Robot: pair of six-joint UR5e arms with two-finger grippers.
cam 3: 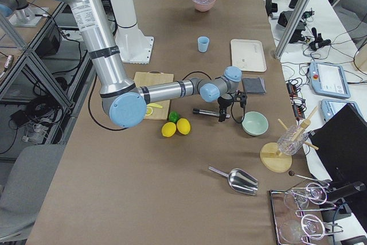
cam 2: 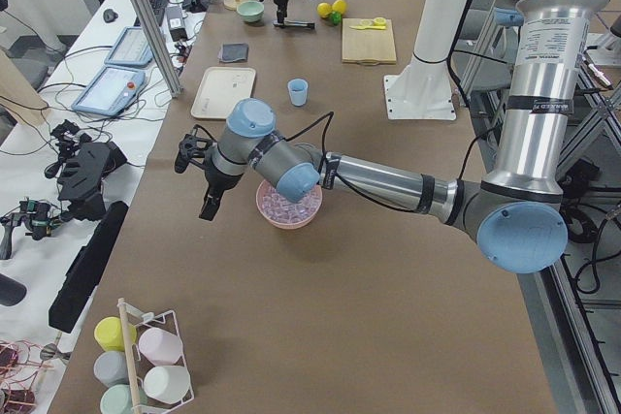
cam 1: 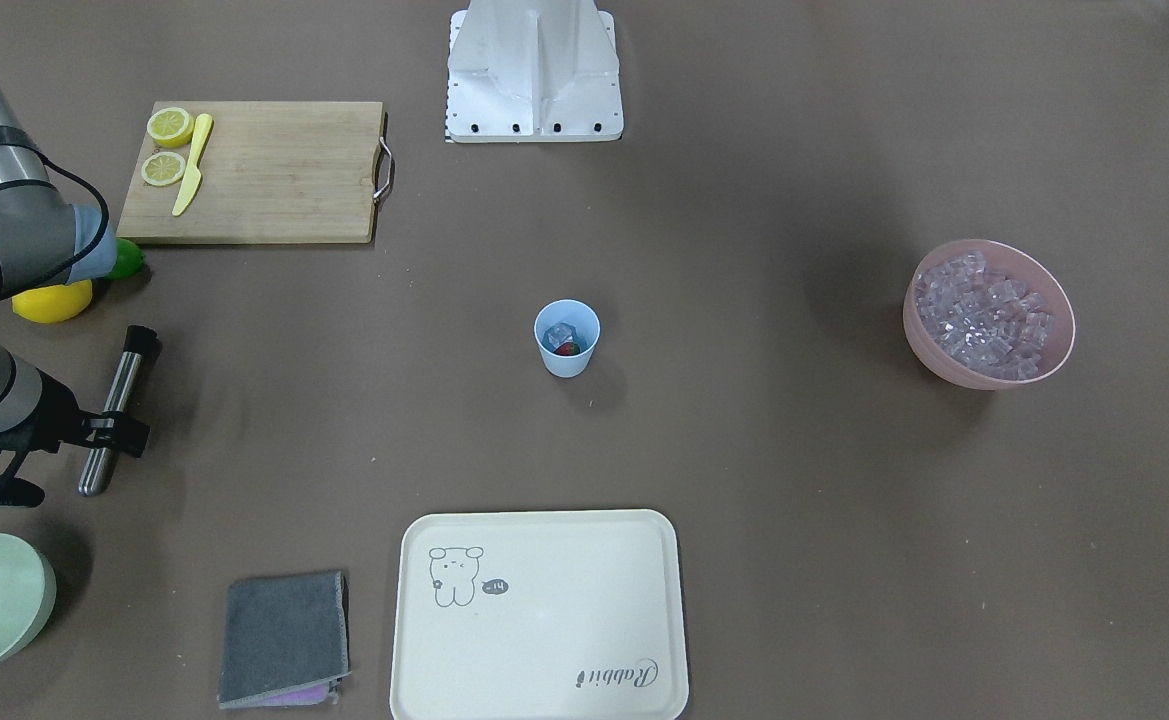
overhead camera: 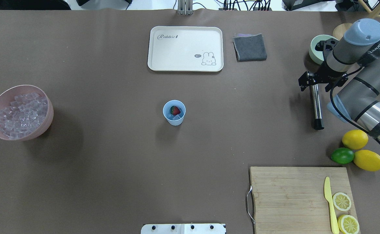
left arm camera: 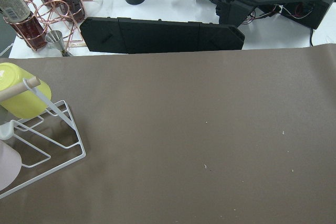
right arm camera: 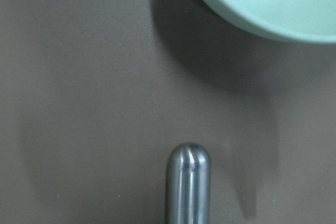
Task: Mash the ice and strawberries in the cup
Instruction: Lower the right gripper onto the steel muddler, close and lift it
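Nearest the robot, on its right: cutting board [overhead camera: 290,195] with lemon slices [overhead camera: 341,201]. Mid-table: cup [overhead camera: 174,112] upright at centre, strawberry [overhead camera: 175,110] inside, ice [cam 1: 559,333] cube beside it. Well apart from the cup, off to the robot's right, the right gripper [overhead camera: 314,84] has its jaws straddling the far end of a steel muddler [overhead camera: 315,104] lying flat; not clamped yet. The pink bowl [overhead camera: 48,122] full of ice sits on the robot's left, well apart from the cup. The left gripper [cam 2: 208,208] hangs near that bowl; jaws spread wide. Far edge: tray [overhead camera: 183,48], and pale green bowl [overhead camera: 315,48] just beyond the right gripper.
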